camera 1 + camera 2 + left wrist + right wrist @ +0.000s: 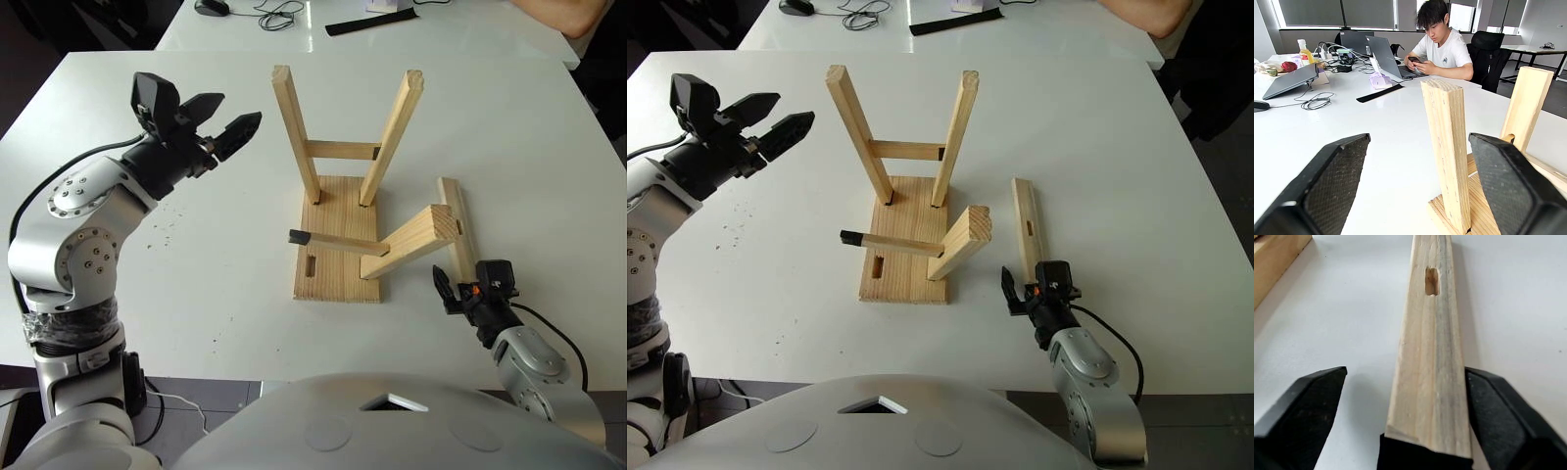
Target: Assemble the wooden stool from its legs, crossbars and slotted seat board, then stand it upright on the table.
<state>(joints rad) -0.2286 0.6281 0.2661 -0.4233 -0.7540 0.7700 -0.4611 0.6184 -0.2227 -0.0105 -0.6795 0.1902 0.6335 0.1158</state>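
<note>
Right end effector (1034,286), fingers spread, straddles the near end of the loose pale wooden leg with a mortise slot (1027,230). The leg lies flat on the white counter (509,147), long axis running straight ahead of the palm. The right arm is nearer and held low. Left end effector (238,110), also spread, hovers raised.

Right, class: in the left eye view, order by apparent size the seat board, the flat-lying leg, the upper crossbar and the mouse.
1. Seat board
2. Flat-lying leg
3. Upper crossbar
4. Mouse, though it lies farthest from the camera, so its true size is unsure.
</note>
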